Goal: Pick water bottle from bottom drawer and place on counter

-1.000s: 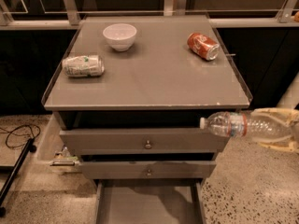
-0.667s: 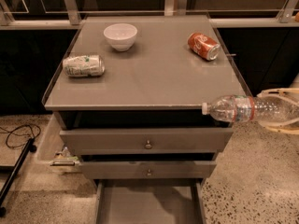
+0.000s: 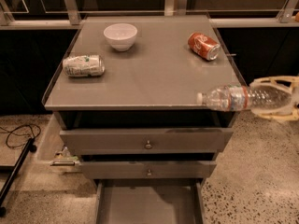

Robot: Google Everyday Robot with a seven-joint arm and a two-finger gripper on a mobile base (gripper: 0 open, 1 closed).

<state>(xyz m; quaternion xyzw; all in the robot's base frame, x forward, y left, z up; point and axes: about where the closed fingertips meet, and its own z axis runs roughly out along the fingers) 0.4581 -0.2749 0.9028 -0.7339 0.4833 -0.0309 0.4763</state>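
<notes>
Fingers point(image 3: 268, 81) closed around the water bottle point(image 3: 238, 98), which I hold level with its cap pointing left. My gripper point(image 3: 264, 98) sits at the right edge of view, just off the front right corner of the counter point(image 3: 154, 80). Since a second ago the bottle is higher, and its cap end now overlaps that corner instead of hanging beside the top drawer point(image 3: 117, 141). It does not touch the surface. Gripper cut off by the frame edge. Bottom drawer point(image 3: 149, 204) open, front cut off. Bowl point(image 3: 120, 35), red can point(image 3: 203, 45) and silver-green can point(image 3: 84, 65) unmoved.
</notes>
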